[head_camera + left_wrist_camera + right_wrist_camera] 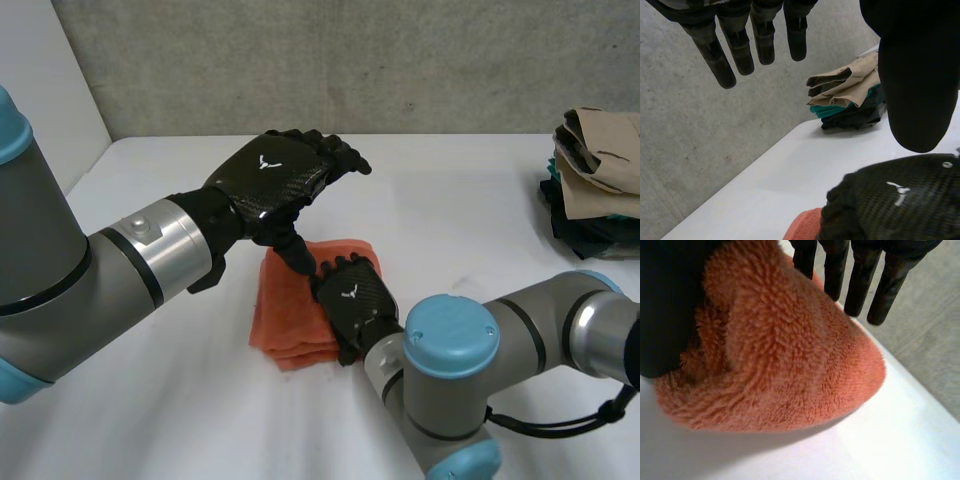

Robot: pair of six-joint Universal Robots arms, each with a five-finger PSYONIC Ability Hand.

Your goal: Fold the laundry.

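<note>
One orange towel (287,312), thick and fluffy with a long fleecy pile, lies folded into a layered, roughly square pad near the middle of the smooth white worktop (450,220). The right robot hand (352,295), glossy black with a carbon-weave back, rests palm down on the pad's right part. It is released: its fingers (860,280) reach out straight over the plush top and its thumb (665,305) lies against a soft rounded fold. The left robot hand (275,175) hovers above the towel's far edge, relaxed and holding nothing, its fingers (742,47) extended. A pile of folded clothes (595,170), tan on top of teal and black, sits at the worktop's far right edge.
</note>
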